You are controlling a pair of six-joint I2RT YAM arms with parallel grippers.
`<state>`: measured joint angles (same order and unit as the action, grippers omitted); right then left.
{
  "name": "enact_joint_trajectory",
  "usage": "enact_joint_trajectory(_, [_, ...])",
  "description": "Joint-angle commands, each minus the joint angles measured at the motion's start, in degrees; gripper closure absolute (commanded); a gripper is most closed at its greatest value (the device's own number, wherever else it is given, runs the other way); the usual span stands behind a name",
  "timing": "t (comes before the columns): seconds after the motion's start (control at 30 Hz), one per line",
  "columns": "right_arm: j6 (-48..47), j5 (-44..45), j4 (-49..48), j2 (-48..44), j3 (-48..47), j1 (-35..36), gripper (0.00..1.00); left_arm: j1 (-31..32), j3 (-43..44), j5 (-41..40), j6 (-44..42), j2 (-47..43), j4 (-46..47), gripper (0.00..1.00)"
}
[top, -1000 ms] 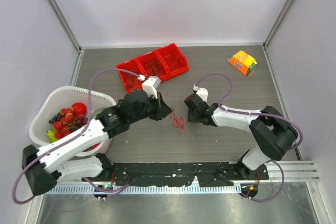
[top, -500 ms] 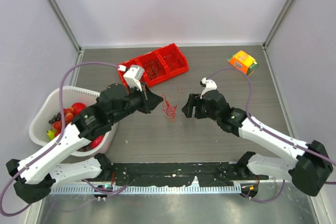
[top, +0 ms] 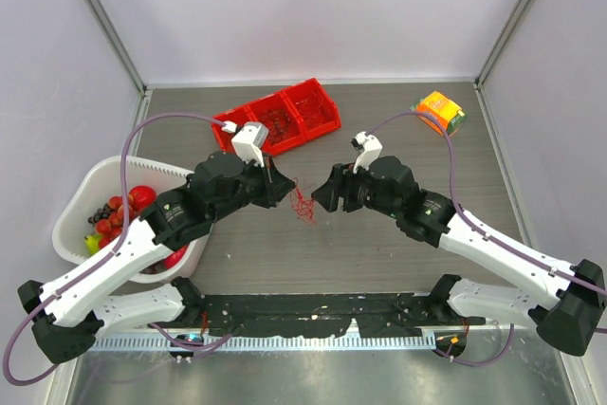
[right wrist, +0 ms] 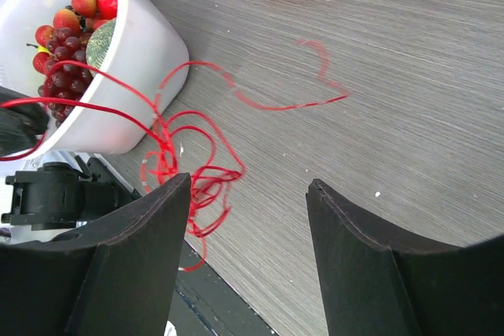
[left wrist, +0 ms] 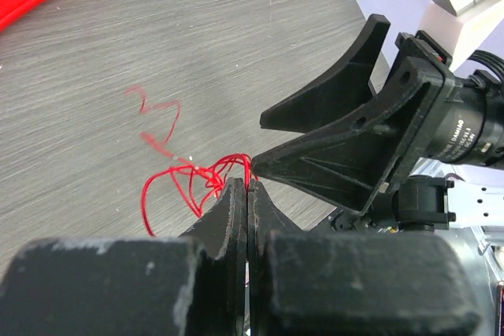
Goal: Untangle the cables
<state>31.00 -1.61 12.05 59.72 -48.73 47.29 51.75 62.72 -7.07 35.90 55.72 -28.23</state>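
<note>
While a white basket (top: pixel 71 198) of fruit (top: pixel 125 208) sits toward the near left of the desk (top: pixel 398 263), the two arms meet over the middle of it. The left end effector (top: pixel 287 189) is clenched on the cables (top: pixel 303 201) — thin red wires pinched between its closed fingertips, the rest dangling in loose, scribbly loops. The right end effector (top: pixel 321 198) is released, its jaws standing wide apart and holding nothing. One of its fingers lies just beside the left fingertips and the loops, though whether it touches them cannot be told. Farther back a red bin (top: pixel 280 120) with three compartments lies at an angle, and beyond it to the right — near the far corner — is an orange box (top: pixel 439 113).
</note>
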Motion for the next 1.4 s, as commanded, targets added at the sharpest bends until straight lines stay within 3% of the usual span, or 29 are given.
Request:
enact_joint_trajectory(0.0, [1.08, 8.61, -1.25, 0.39, -4.09, 3.59, 0.35, 0.02, 1.35, -1.02, 0.75, -0.18, 0.54, 1.0])
enact_joint_trajectory(0.23, [-2.17, 16.53, -1.42, 2.32, -4.62, 8.87, 0.37, 0.02, 2.67, -0.31, 0.66, 0.7, -0.07, 1.0])
enact_joint_trajectory(0.47, [-6.57, 25.42, -0.36, 6.27, -5.85, 14.05, 0.5, 0.02, 3.29, 0.39, 1.1, 0.17, -0.78, 1.0])
enact_joint_trajectory(0.7, [-8.77, 35.87, -4.92, 9.36, -4.98, 19.24, 0.48, 0.02, 3.29, 1.79, 2.33, -1.23, -0.25, 1.0])
enact_joint_trajectory(0.87, [-9.47, 40.8, -16.31, 8.04, -0.15, 19.51, 0.47, 0.02, 3.02, 3.11, 3.65, -1.93, -0.07, 1.0])
enact_joint_trajectory(1.17, [-10.88, 39.92, -29.53, 9.0, 5.12, 19.51, 0.47, 0.02, 1.53, 6.8, 7.07, -3.6, 2.47, 1.0])
enact_joint_trajectory(1.3, [-6.07, 43.88, -30.69, 13.38, 4.79, 18.11, 0.53, 0.02, -0.05, 15.13, 9.97, -5.01, 8.52, 1.0])
enact_joint_trajectory(1.37, [-0.72, 39.35, -28.06, 18.2, 3.56, 13.47, 0.57, 0.02, -0.93, 19.88, 12.08, -6.24, 14.14, 1.0])
